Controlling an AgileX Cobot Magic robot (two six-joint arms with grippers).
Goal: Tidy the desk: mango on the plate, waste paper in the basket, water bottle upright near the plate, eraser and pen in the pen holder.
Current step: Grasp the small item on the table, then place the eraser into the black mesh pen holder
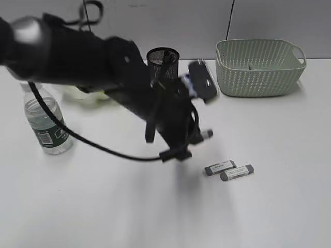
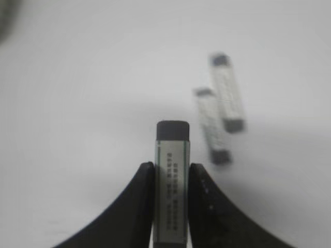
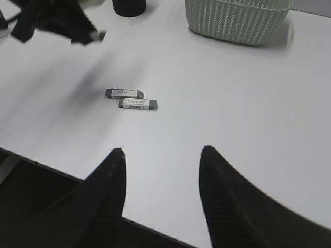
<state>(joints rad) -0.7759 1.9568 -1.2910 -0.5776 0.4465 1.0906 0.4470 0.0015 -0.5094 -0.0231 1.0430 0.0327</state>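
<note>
While the left gripper (image 2: 172, 206) pinches one eraser (image 2: 172, 181) upright between its fingers above the bench (image 1: 103, 206), two more erasers (image 1: 228, 170) lie side by side on it. Right gripper (image 3: 161, 175) spread wide, holding nothing. Pen holder (image 1: 163, 61) stands behind the left arm, left of the basket (image 1: 258, 67).

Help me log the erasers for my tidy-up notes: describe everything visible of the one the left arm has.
The held eraser is a slim rectangular block with a dark grey end poking out of a white paper sleeve printed with fine dark text. It sits lengthwise between the left gripper's two black fingers, which press on its long sides, dark end pointing away from the wrist. It is off the desk, apart from the two other erasers lying side by side on it.
</note>
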